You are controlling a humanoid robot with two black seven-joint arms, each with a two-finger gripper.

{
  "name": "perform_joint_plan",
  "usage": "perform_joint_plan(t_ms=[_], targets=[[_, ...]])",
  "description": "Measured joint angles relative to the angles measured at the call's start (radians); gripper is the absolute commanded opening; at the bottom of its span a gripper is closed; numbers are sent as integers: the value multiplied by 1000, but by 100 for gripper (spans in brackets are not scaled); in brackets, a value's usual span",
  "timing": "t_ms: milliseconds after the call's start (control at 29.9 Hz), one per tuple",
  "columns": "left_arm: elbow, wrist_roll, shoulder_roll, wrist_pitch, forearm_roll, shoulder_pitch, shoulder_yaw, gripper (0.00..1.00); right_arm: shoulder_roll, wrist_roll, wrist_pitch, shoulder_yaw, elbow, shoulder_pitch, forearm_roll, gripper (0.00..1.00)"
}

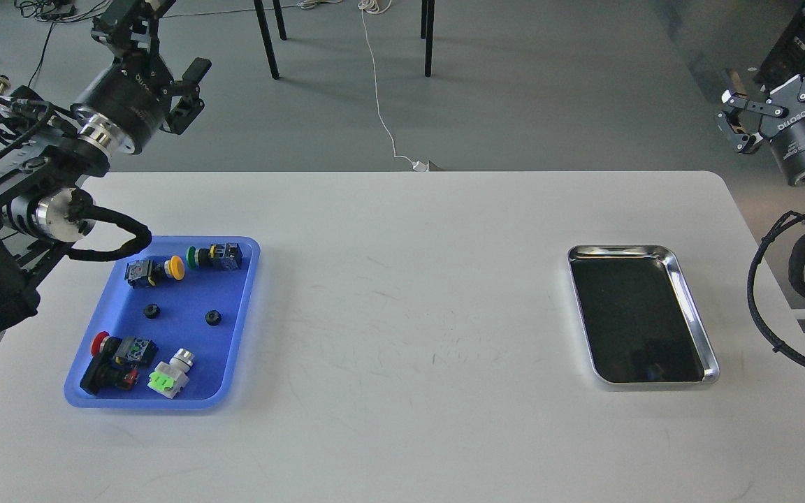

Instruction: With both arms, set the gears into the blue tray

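The blue tray (238, 307) lies at the table's left side. Two gears rest on its floor, one (151, 311) left of centre and one (213, 318) to its right, both lying free. My left gripper (156, 43) is raised high beyond the table's far left corner, well above and behind the tray, open and holding nothing. My right gripper (778, 59) is raised at the far right, past the table's corner, also open and holding nothing.
In the blue tray also lie push-button switches: yellow-capped (152, 271), green-capped (215, 256), red-capped (114, 360) and a white one with a green tab (170, 374). A shiny steel tray (697, 314) with a dark inside sits on the right. Chair legs stand beyond the table.
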Motion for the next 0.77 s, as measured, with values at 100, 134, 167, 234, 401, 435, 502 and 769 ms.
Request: perform_joint_plan(t_ms=[100, 134, 167, 234, 401, 435, 502, 769], targets=[[69, 10, -45, -43, -114, 1, -6, 97, 63, -8, 2, 39, -64, 11, 5, 99], [90, 16, -61, -58, -150, 2, -12, 97, 83, -20, 2, 59, -79, 12, 6, 99], [105, 23, -74, -70, -178, 3, -20, 98, 97, -32, 2, 73, -88, 12, 6, 99], [132, 43, -100, -93, -224, 12, -43, 98, 131, -72, 4, 112, -103, 13, 18, 99], [156, 84, -151, -129, -268, 61, -130, 98, 161, -103, 6, 139, -110, 9, 69, 99], [157, 88, -159, -133, -269, 70, -142, 98, 162, -103, 7, 140, -110, 7, 73, 99], [157, 96, -173, -137, -270, 83, -157, 98, 164, -103, 7, 139, -110, 4, 75, 99], [156, 99, -204, -140, -270, 100, -164, 98, 166, -104, 32, 125, -122, -1, 76, 99]])
